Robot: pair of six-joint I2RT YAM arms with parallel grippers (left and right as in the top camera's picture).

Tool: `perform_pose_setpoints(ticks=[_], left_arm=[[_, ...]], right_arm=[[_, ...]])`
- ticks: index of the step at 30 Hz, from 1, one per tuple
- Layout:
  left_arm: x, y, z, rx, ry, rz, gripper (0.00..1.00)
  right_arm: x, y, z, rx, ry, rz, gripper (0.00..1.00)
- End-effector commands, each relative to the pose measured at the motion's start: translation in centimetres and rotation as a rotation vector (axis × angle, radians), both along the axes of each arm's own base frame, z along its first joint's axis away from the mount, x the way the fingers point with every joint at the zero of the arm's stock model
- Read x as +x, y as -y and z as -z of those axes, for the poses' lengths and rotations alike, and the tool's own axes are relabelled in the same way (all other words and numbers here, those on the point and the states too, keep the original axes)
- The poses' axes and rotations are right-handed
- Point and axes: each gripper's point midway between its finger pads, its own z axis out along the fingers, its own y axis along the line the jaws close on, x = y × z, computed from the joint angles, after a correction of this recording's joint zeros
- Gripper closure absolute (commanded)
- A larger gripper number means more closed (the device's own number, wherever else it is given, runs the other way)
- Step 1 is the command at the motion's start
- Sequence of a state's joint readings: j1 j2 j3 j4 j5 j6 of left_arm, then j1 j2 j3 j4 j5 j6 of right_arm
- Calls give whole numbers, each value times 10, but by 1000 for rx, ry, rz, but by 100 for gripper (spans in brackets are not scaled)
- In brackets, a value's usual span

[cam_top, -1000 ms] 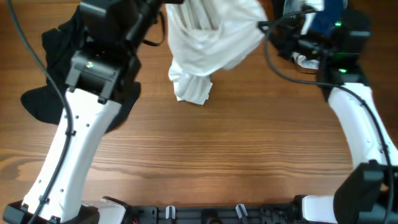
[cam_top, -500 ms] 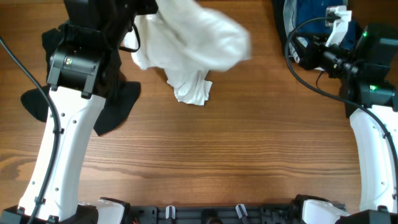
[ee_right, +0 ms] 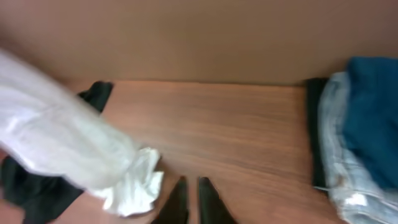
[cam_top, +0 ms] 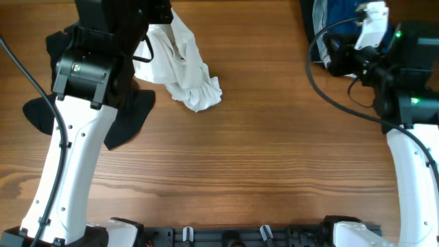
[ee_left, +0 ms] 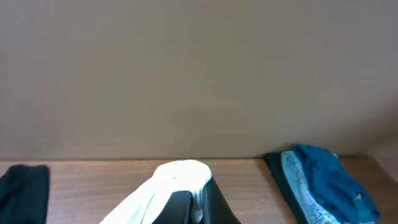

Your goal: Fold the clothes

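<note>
Right gripper (ee_right: 191, 200) is off the white garment (cam_top: 184, 68). A second ago the cloth spans both arms; now only the left one has it. The right gripper's wrist view shows the jaws nearly closed with a thin strip of bench (cam_top: 260, 158) between them and nothing held. It sits back at the right side, next to the pile of blue clothes (cam_top: 321, 19).

Left gripper (ee_left: 200, 208) is clamped on a bunch of the white fabric. Its wrist view shows cloth pinched between the fingers and draping away to the left.

Where the garment is: upper left of centre. It hangs from the left gripper, and the lower end is crumpled on the bench just right of the black garment (cam_top: 130, 122). I can't tell if the two touch; the arm hides that edge.

What it means for you:
- The spread is lost. The cloth is a rope-like bundle, not flat, and I see no fold made.
- My read is that this is still early, at the lay-out step.
- You probably need a second corner or hem in the right gripper before any fold, and no clean edge shows in the heap.
- Risk: dragging it left puts it onto the black garment. Pull toward open bench instead.
</note>
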State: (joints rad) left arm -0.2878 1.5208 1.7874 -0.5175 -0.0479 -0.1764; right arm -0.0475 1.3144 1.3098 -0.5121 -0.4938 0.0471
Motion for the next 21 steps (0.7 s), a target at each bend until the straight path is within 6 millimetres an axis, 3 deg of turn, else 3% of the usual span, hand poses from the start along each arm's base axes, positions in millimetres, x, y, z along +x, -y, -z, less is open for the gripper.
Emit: perform_pose_setpoints(ticks=[1, 9, 12, 16, 21], left_arm=[[-12, 7, -34, -4, 97, 21, 96], [-16, 22, -41, -15, 124, 54, 96], [-18, 26, -40, -14, 120, 65, 96], [-18, 26, -39, -24, 114, 63, 96], [-18, 26, -40, -25, 118, 62, 96]], right_arm=[[0, -33, 6, 26, -20, -126, 72], [3, -103, 44, 89, -127, -305, 50], [3, -136, 48, 112, -126, -362, 44], [5, -167, 54, 127, -126, -391, 41], [-2, -201, 89, 103, -202, -450, 38]])
